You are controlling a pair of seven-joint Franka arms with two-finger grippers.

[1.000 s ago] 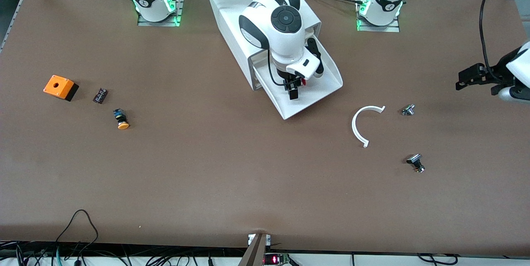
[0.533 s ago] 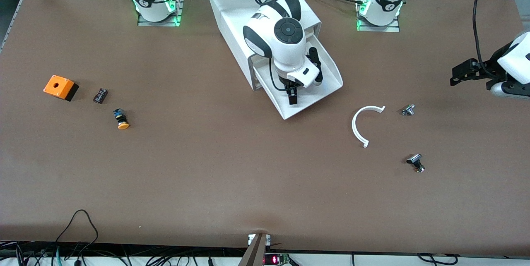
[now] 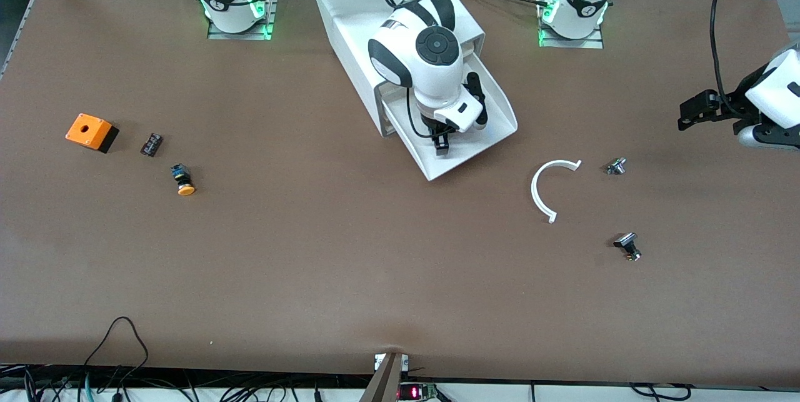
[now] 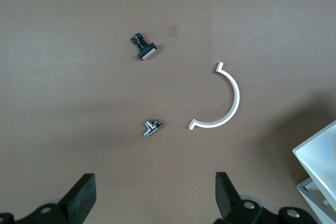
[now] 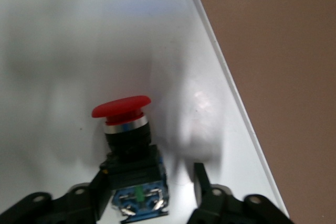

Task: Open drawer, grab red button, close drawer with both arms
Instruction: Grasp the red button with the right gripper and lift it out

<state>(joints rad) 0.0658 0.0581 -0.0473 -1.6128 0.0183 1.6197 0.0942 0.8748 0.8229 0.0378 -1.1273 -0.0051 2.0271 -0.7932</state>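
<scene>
The white cabinet (image 3: 356,33) stands near the arms' bases with its top drawer (image 3: 484,133) pulled out. My right gripper (image 3: 442,142) is down inside the drawer. In the right wrist view the red-capped button (image 5: 128,145) lies on the drawer floor (image 5: 79,51) between my right gripper's (image 5: 152,192) open fingers; one finger touches its blue body and the other stands apart. The hand hides the button in the front view. My left gripper (image 3: 687,115) is open and empty over the table at the left arm's end, and it also shows in the left wrist view (image 4: 155,200).
A white curved piece (image 3: 550,188), a metal fitting (image 3: 616,166) and a black-capped part (image 3: 627,246) lie toward the left arm's end. An orange box (image 3: 91,131), a small dark part (image 3: 151,144) and an orange-capped button (image 3: 183,180) lie toward the right arm's end.
My right gripper has shifted a little within the drawer and closed in around the button. My left arm has drifted slightly toward the table's middle.
</scene>
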